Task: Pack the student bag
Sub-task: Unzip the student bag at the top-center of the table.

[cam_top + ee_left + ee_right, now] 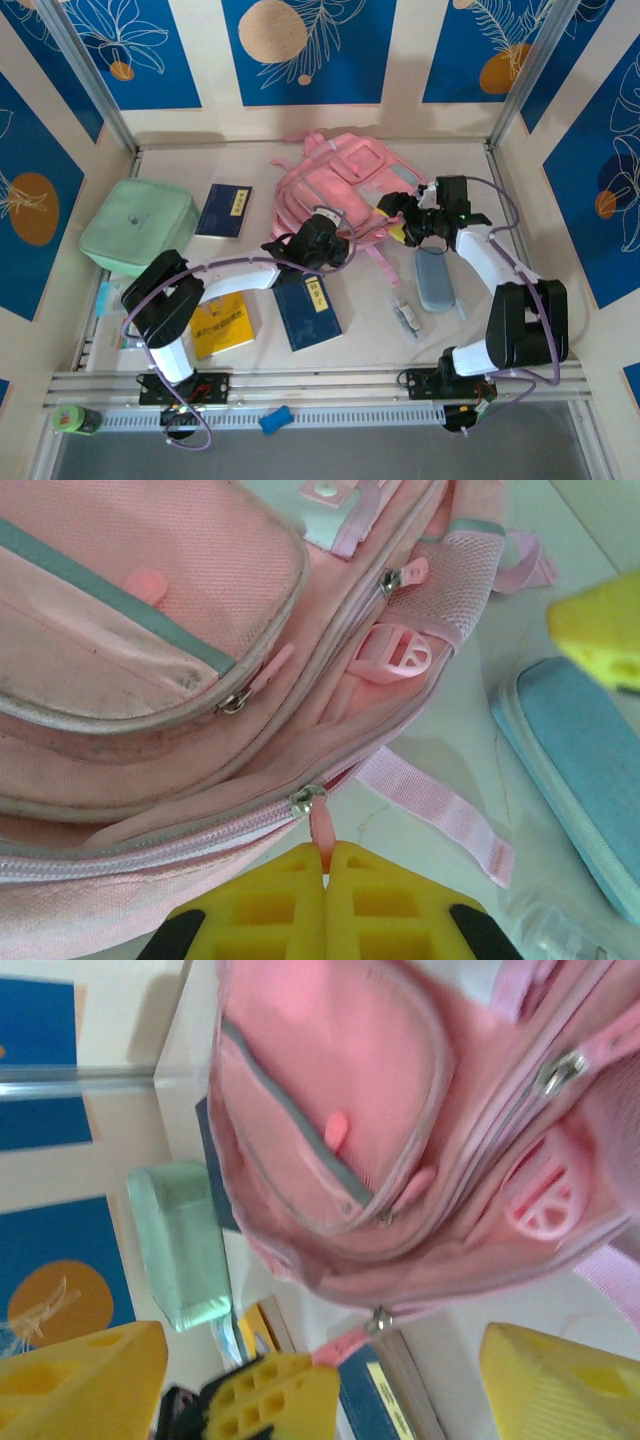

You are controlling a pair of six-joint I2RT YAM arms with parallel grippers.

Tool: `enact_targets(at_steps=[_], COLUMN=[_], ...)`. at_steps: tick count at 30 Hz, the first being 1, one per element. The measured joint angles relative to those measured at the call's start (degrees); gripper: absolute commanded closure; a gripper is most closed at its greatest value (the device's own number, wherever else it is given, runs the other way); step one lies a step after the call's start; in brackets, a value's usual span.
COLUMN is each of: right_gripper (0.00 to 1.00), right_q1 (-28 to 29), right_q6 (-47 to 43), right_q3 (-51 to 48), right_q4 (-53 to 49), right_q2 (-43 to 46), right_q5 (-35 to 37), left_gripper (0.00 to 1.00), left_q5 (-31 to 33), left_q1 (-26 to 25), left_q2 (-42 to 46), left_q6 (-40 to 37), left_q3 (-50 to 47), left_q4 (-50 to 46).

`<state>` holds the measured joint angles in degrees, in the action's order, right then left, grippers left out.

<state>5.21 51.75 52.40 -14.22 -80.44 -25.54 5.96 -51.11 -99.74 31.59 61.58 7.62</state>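
Observation:
The student bag (330, 185), pink with several zip pockets, lies flat at the back middle of the table. My left gripper (335, 243) sits at its near edge, shut on the pink zip pull (322, 825) of the main zip, whose metal slider (307, 798) is just beyond my fingertips. The left wrist view has the gripper (326, 855) with both yellow fingers pressed together on the pull. My right gripper (400, 215) hovers at the bag's right side, open, with nothing between its fingers (560, 1380). In the right wrist view the bag (330, 1080) hangs above the held pull (345, 1345).
A mint green soft case (138, 228) lies at the left. Two blue books (224, 210) (308, 310) and a yellow book (220, 328) lie on the table. A pale blue pencil case (435, 278) and a small clear item (406, 318) lie right of the bag's strap.

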Motion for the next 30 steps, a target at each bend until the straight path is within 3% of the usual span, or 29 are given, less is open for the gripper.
enact_targets(at_steps=[5, 15, 26, 30], right_gripper=[0.12, 0.22, 0.43, 0.56], right_q1=[4.2, 9.2, 9.1, 9.4], right_q6=[4.7, 14.1, 18.2, 18.5], right_q3=[-3.5, -8.4, -10.8, -10.6], right_q4=[2.2, 10.6, 11.1, 12.1], right_q2=[0.5, -0.6, -2.7, -6.3], right_q5=[0.1, 5.8, 12.3, 13.7], left_gripper=[1.0, 1.0, 1.0, 1.0], left_q5=[-0.5, -1.1, -1.0, -0.9], left_q1=[0.0, 0.0, 0.0, 0.0], left_q2=[-0.3, -0.5, -0.5, -0.5], left_q6=[-0.1, -0.2, -0.2, -0.3], left_q3=[0.6, 1.0, 0.9, 0.9], left_q4=[0.3, 0.5, 0.4, 0.3])
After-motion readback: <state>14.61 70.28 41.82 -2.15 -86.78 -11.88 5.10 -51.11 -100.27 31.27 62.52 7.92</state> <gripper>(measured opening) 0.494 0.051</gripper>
